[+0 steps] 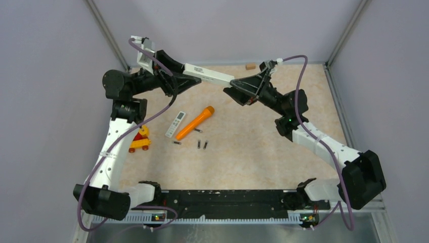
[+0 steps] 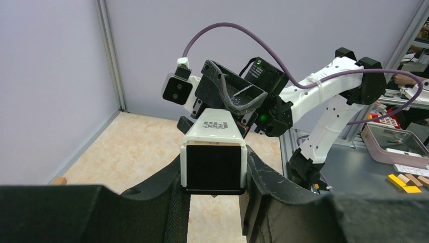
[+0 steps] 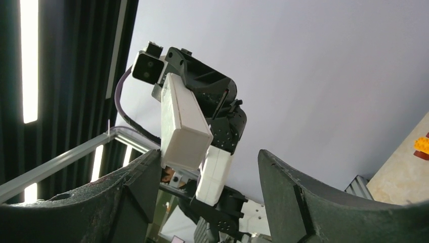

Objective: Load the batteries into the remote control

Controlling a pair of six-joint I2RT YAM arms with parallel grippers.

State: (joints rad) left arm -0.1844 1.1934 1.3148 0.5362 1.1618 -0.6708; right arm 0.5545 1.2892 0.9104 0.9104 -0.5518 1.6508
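**Left pincer (image 2: 213,188) held a white bar aloft; no battery loaded yet**

Left pincer was clamped on a long white bar carried in the air well above the desk (image 1: 253,147), with one end nipped between the dark fingers (image 2: 152,195). The free end pointed across at the right pincer (image 3: 208,154). Its jaws stood wide, and the bar's end sat close to one finger without being gripped. From the top view I could not tell whether that finger touched the bar.

The batteries (image 1: 198,145) all lay on the desk below, four small dark cylinders. Two lay side by side, one a little to their left, and one just beside the orange tube (image 1: 195,123). Next to the tube lay the remote control, a small flat white piece with markings (image 1: 176,124). A yellow and red toy (image 1: 140,140) sat near the left arm, and a wooden block (image 1: 250,66) at the far edge.

By my reading the step in hand was handling the white bar, perhaps a handover, and loading had not begun. The next move would call for the right pincer to close squarely on the free end while the left kept its grip firm. After that one arm must go down for a battery, which is thin and likely to roll.
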